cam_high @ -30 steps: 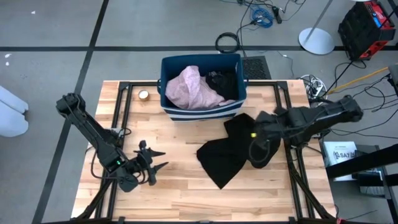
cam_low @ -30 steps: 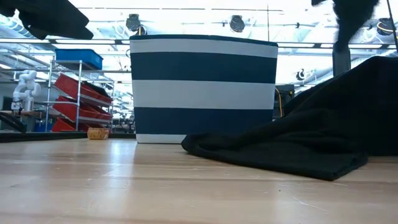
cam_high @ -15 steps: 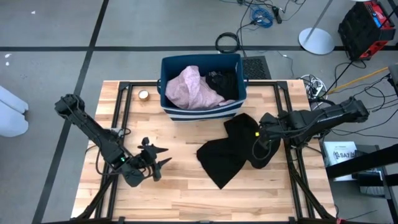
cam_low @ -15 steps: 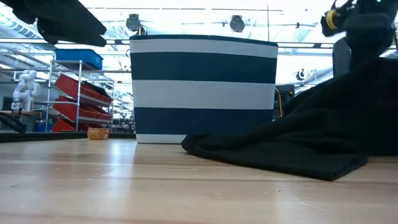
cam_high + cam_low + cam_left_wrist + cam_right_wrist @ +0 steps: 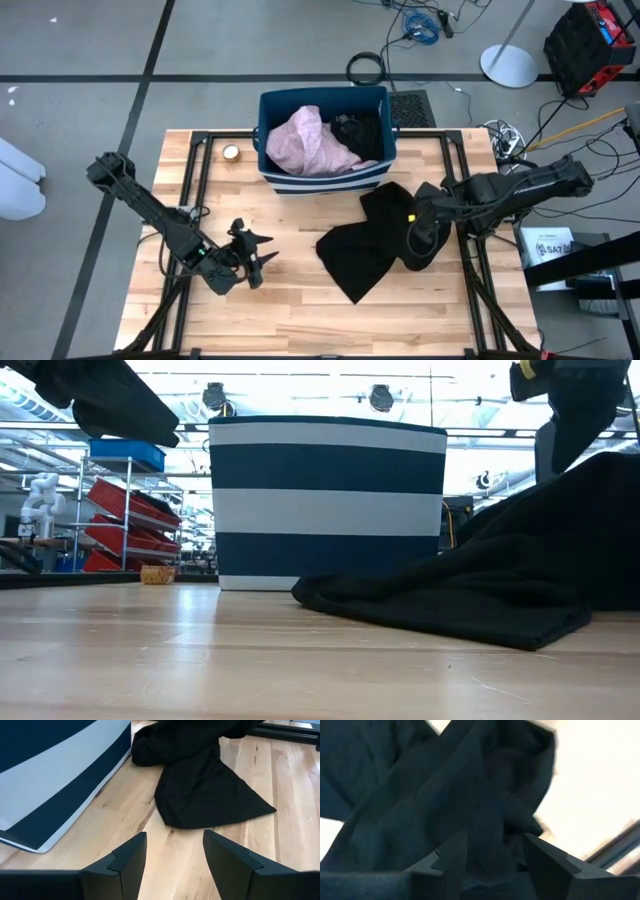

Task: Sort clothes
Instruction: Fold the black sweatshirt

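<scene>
A large black cloth garment (image 5: 375, 245) lay crumpled on the pale wooden bench (image 5: 300, 320), toward its right edge, with one corner reaching close to the front of the dark blue fabric bin with white stripes (image 5: 322, 180). The bin stood at the middle of the bench's far edge. Inside it a pale pink crumpled garment (image 5: 315, 142) filled the left part, and a smaller black piece (image 5: 362, 132) lay in the right part beside it.

The right gripper (image 5: 420, 225) hung over the right end of the black garment on the bench; in the right wrist view its two dark fingers (image 5: 545, 862) stood apart with black cloth showing between and beyond them, and whether they pinched the cloth could not be told.

The left gripper (image 5: 258, 255) was near the bench's front-left part, well apart from the black garment, pointing toward it. Its fingers (image 5: 227, 857) stood open with nothing between them but bare wood.

A small round pale object (image 5: 231, 153) sat near the far-left corner, just left of the bin.
</scene>
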You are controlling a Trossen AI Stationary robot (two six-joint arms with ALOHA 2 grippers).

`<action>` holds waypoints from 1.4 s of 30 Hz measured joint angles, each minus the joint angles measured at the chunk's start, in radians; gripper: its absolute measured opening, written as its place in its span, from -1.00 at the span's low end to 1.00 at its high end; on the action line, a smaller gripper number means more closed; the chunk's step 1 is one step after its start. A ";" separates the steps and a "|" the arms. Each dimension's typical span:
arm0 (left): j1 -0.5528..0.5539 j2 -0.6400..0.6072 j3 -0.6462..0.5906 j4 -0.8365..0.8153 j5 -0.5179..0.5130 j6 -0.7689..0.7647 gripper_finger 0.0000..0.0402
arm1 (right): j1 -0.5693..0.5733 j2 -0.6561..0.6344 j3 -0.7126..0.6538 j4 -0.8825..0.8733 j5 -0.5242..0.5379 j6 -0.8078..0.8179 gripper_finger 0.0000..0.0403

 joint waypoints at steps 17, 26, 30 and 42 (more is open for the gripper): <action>0.000 0.000 0.000 0.020 0.011 -0.003 0.02 | 0.002 0.002 -0.170 0.196 -0.154 -0.135 -0.81; 0.000 0.000 0.000 0.026 0.011 0.000 0.02 | 0.002 0.002 -0.027 0.335 -0.169 -0.233 -0.99; 0.000 0.000 0.000 0.042 0.011 0.000 0.02 | 0.002 0.002 0.121 0.409 -0.169 -0.332 -1.00; -0.001 0.000 0.000 0.404 0.097 0.348 0.02 | 0.169 0.000 0.508 0.647 -0.153 -0.634 -1.00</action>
